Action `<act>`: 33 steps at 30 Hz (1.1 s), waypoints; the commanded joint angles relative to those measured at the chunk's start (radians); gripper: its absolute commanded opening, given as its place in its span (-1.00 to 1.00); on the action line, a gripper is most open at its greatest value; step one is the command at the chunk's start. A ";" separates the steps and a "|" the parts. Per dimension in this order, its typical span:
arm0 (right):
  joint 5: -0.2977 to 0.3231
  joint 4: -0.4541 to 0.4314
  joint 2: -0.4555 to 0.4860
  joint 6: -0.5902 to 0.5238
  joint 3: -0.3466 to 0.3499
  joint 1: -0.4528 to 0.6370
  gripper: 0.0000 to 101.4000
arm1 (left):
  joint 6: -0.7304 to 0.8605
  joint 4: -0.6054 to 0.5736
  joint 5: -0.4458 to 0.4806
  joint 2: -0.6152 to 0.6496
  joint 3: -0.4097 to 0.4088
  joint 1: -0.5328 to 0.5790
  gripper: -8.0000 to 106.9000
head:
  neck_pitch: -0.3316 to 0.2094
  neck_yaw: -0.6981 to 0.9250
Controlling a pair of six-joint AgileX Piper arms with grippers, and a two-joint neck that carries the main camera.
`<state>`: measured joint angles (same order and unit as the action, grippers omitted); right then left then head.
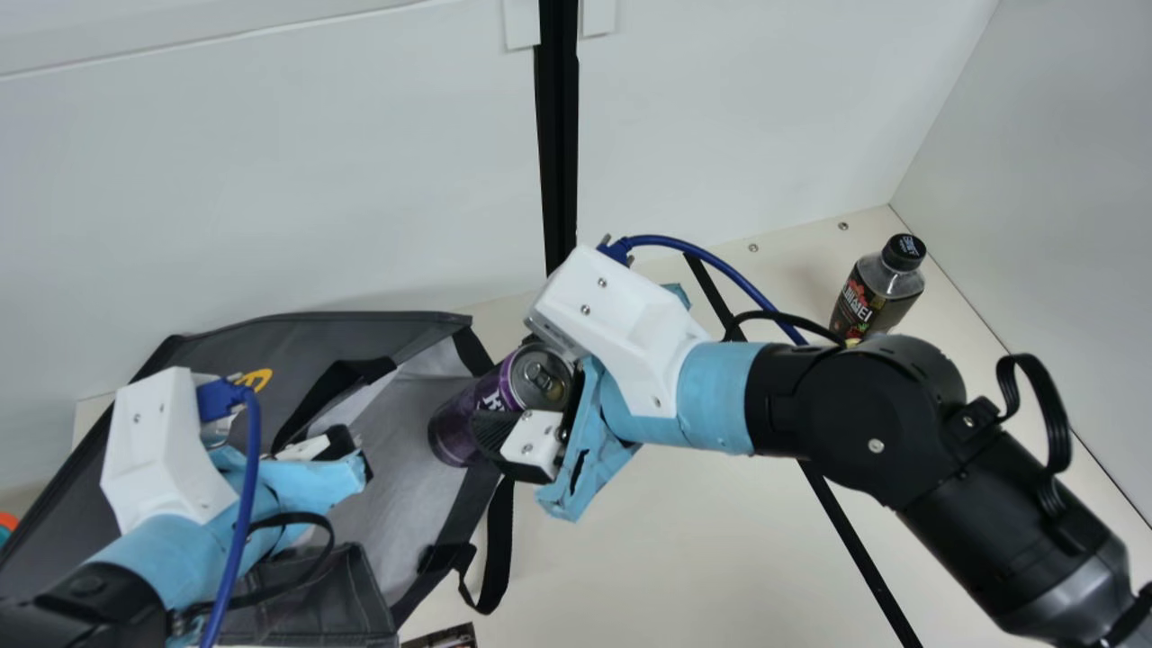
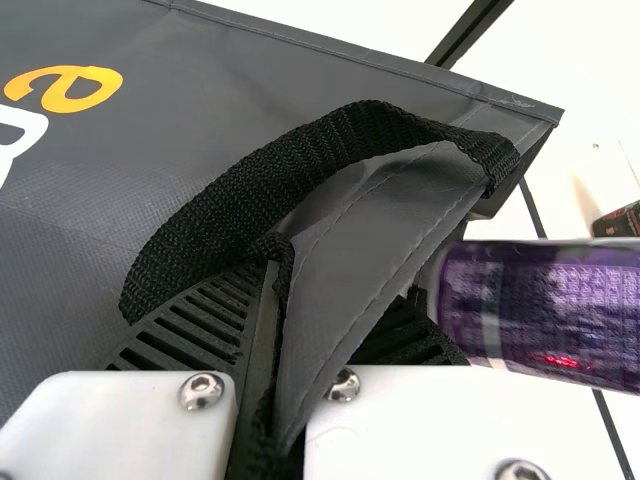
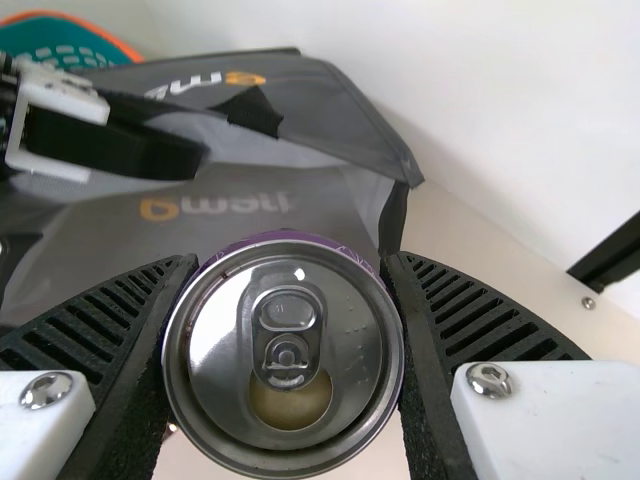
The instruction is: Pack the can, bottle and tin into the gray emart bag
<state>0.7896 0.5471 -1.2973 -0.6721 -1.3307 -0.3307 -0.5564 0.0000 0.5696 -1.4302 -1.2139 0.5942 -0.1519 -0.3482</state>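
The gray emart bag [image 1: 423, 405] lies on its side at the left, mouth held wide. My left gripper [image 1: 346, 454] is at its edge; in the left wrist view the left gripper [image 2: 275, 380] is shut on the bag's rim [image 2: 370, 270] beside the black strap. A purple can [image 1: 463, 423], tilted, is at the bag's mouth, held by my right gripper [image 1: 531, 396]. Seen by the right wrist camera, the right gripper [image 3: 285, 350] has its pads on both sides of the can [image 3: 290, 420]. The bottle [image 1: 877, 288] stands at the back right.
A small dark item [image 1: 443, 637], partly cut off, is at the main view's bottom edge. White walls [image 1: 315, 180] rise behind the table [image 1: 684, 540]. A teal basket with an orange rim [image 3: 65, 38] stands beyond the bag.
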 commanded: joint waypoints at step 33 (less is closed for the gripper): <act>-0.216 0.410 -0.159 -0.348 0.127 -0.058 -1.00 | 0.000 0.000 0.000 0.000 0.000 0.000 -0.68 | -0.023 -0.001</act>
<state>0.5736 0.9465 -1.4526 -1.0069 -1.2042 -0.3884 -0.5564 0.0000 0.5696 -1.4302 -1.2139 0.5942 -0.1519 -0.3482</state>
